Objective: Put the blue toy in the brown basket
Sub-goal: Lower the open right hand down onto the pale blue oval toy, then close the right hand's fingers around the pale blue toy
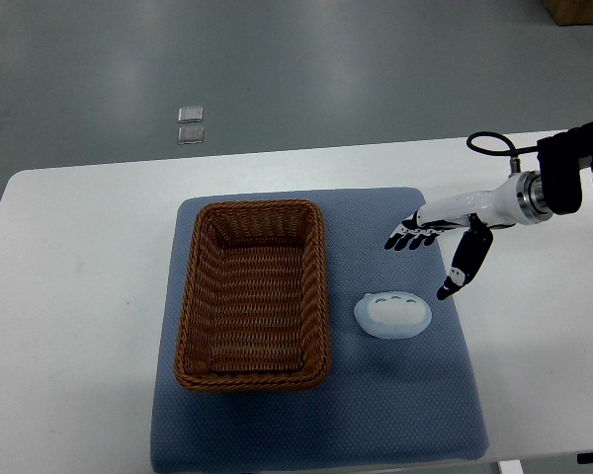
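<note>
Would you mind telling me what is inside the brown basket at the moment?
Nothing is visible inside the brown basket; only its woven floor shows. The blue toy lies on the mat to its right, apart from the open right hand.

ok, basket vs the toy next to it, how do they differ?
The brown basket is dark woven wicker; the blue toy is pale and smooth. The basket is rectangular and far larger; the toy is a small rounded oval. The basket is an open, empty container; the toy looks solid. Both rest on the blue mat, side by side, untouched by the right hand.
</note>
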Controlling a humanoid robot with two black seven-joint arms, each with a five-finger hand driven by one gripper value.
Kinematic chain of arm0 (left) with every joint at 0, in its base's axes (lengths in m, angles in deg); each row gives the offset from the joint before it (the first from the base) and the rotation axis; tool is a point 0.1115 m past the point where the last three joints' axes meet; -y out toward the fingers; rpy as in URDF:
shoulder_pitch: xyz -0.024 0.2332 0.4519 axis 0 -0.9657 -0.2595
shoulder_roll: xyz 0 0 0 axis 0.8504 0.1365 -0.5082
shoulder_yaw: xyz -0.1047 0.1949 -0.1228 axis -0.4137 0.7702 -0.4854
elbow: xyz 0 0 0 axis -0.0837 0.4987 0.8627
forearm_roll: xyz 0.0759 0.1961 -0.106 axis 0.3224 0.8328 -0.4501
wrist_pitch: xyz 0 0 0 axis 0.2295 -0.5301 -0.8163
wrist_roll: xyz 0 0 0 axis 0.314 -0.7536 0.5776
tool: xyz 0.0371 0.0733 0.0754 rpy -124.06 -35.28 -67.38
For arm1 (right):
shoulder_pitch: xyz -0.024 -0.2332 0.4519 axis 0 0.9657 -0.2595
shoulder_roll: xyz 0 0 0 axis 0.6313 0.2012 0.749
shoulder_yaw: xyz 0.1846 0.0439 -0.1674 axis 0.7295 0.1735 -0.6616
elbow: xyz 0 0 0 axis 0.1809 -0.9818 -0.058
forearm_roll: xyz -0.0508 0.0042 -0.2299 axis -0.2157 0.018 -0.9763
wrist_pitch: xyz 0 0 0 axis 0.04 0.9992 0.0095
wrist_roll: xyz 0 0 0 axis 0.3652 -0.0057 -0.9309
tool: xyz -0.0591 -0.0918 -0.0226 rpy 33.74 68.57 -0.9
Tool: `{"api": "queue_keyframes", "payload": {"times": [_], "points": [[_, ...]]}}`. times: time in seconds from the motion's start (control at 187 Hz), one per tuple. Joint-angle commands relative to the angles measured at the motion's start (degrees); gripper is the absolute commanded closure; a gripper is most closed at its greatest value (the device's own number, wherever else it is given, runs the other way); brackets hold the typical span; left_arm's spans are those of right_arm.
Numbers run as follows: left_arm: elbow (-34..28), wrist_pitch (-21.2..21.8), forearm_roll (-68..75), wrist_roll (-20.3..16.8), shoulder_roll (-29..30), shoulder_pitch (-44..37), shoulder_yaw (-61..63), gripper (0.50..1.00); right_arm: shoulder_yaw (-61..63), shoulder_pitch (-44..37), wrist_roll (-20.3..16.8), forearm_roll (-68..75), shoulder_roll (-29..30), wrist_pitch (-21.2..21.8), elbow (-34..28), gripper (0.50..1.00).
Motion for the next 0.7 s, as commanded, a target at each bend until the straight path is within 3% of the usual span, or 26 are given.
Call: {"api": "queue_keyframes", "payload": {"times": [0.0, 0.102, 0.697], "points": [[0.13, 0.00, 0.01, -0.01, 0.00, 0.00, 0.00, 0.500, 0.38, 1.93, 0.18, -0.09, 0.75, -2.09, 0.17, 0.591], [-0.04, 0.00, 0.01, -0.01, 0.00, 0.00, 0.00, 0.500, 0.65, 3.78, 0.44, 0.00, 1.72, -3.85, 0.61, 0.591], [-0.31, 0.00, 0.01, -0.01, 0.00, 0.00, 0.17, 0.500, 4.69, 11.52, 0.44, 0.00, 5.76, -5.17, 2.19, 0.591]]}}
